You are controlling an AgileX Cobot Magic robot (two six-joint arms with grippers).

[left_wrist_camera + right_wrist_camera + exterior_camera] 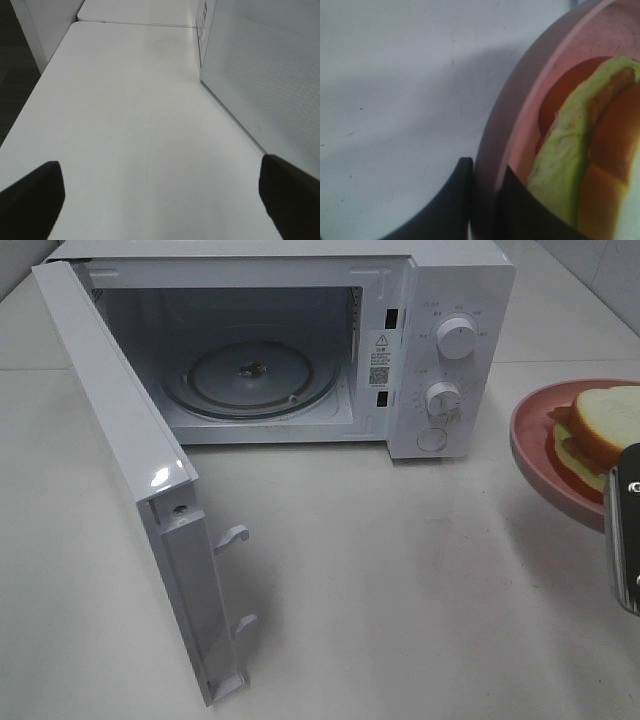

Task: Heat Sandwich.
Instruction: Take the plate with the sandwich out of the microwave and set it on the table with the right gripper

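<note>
The sandwich (600,430), white bread with yellow-green and pinkish filling, lies on a round pink plate (535,440) at the right edge of the exterior high view. My right gripper (625,530) is shut on the plate's near rim. Close up, its dark fingers (455,200) clamp the plate rim (520,115), with the sandwich filling (570,165) just beyond. Whether the plate rests on the table I cannot tell. My left gripper (160,200) is open over bare table and holds nothing; it is out of the exterior high view.
A white microwave (440,360) stands at the back with its door (130,470) swung wide open toward the front left. Its glass turntable (250,375) is bare. A white perforated panel (260,75) rises close beside my left gripper.
</note>
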